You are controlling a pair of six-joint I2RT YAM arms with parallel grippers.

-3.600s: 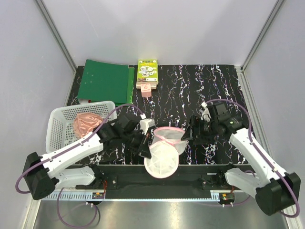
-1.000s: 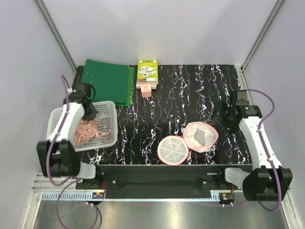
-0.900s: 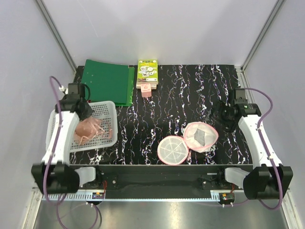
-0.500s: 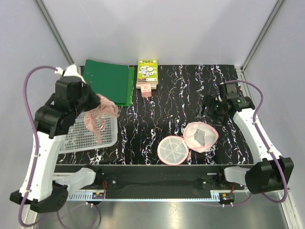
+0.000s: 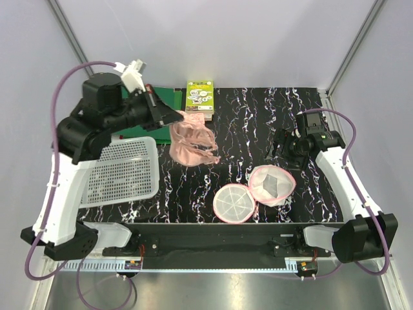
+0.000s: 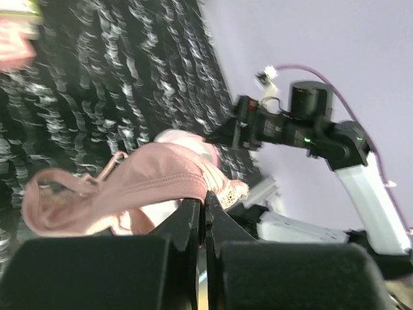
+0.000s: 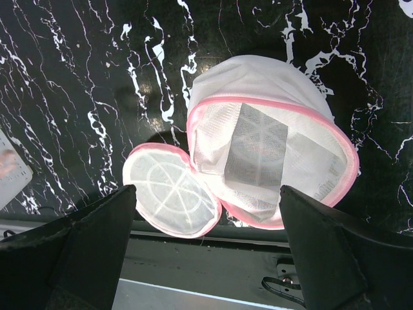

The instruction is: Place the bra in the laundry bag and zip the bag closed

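My left gripper [image 5: 173, 116] is raised high over the table's back left and is shut on the salmon bra [image 5: 190, 143], which hangs from it in the air. In the left wrist view the bra [image 6: 129, 187] drapes over my closed gripper [image 6: 204, 201]. The laundry bag [image 5: 271, 185] lies open on the table at front centre-right, its lid disc [image 5: 234, 203] flat beside it. In the right wrist view the bag [image 7: 271, 165] and its lid [image 7: 169, 190] lie below my right gripper [image 7: 206, 219], which is open and empty. My right gripper [image 5: 279, 147] hovers behind the bag.
A white lattice basket [image 5: 122, 173] stands at the left, with nothing in it. Green folders [image 5: 151, 106] lie at the back left behind my arm. A green-and-white box [image 5: 200, 97] with a small pink tag sits at the back centre.
My left gripper has lifted the bra out of the basket and swung it up and right, over the table's back left. The right gripper has also moved.
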